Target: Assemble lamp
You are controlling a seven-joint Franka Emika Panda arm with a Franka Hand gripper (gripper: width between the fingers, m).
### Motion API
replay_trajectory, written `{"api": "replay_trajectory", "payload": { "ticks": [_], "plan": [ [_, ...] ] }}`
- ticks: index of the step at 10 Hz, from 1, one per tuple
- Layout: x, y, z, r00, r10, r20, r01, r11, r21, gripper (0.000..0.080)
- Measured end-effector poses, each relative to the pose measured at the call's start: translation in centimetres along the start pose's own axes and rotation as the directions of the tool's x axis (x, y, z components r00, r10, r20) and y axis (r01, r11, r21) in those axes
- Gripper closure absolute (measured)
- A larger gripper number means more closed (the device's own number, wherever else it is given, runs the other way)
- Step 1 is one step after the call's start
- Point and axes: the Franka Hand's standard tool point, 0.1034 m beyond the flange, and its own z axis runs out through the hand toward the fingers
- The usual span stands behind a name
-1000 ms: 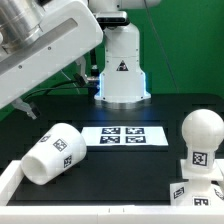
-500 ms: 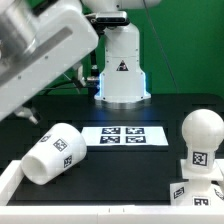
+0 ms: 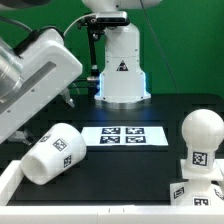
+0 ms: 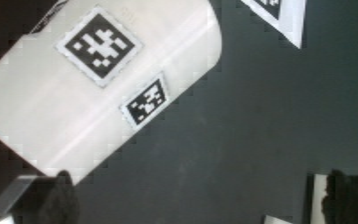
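The white lamp shade (image 3: pixel 55 152) lies on its side on the black table at the exterior view's left, tags on its wall. In the wrist view the shade (image 4: pixel 87 90) fills the upper part, below my gripper (image 4: pixel 197 200). The gripper is open wide and empty, with a dark finger (image 4: pixel 43 196) at each side and bare table between them. The round-headed bulb (image 3: pixel 203 135) stands upright at the exterior view's right, on the angular base (image 3: pixel 192 192). My arm (image 3: pixel 40 75) hangs over the shade; its fingers show under it in the exterior view.
The marker board (image 3: pixel 122 134) lies flat in the middle of the table; its corner shows in the wrist view (image 4: pixel 275 16). The white robot pedestal (image 3: pixel 122 70) stands at the back. A white rim (image 3: pixel 15 180) borders the table's front.
My arm has swung down and toward the exterior view's left, over the shade. The shade, bulb and base have not moved.
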Motion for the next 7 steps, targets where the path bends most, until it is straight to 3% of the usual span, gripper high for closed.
{"api": "replay_trajectory", "payload": {
  "ticks": [3, 5, 7],
  "plan": [
    [-0.2, 0.3, 0.0, 1.0, -0.013, -0.004, 0.013, 1.0, 0.0, 0.01],
    [-0.3, 1.7, -1.3, 0.995, -0.092, -0.039, 0.09, 0.995, -0.035, 0.01],
    [0.2, 2.6, -1.5, 0.983, -0.17, -0.064, 0.165, 0.984, -0.071, 0.01]
  ]
}}
